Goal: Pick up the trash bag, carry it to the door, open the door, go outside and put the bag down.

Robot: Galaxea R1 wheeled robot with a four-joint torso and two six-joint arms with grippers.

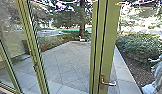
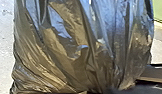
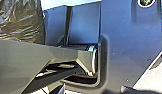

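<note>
Trash bag (image 2: 72,47) — dark, creased, bulging; contents hidden

The trash bag (image 2: 79,50) is bulging close to the left wrist camera, its dark, glossy plastic creasing into long folds that are drawing together toward one end. The green-framed door (image 1: 109,45) is standing upright ahead of the robot, its metal lever handle (image 1: 108,83) jutting sideways.

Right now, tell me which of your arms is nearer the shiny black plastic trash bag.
Left, it appears: the bag looms close in front of the left wrist, while the right wrist sees it farther off, partly behind the robot's jointed bar.
</note>
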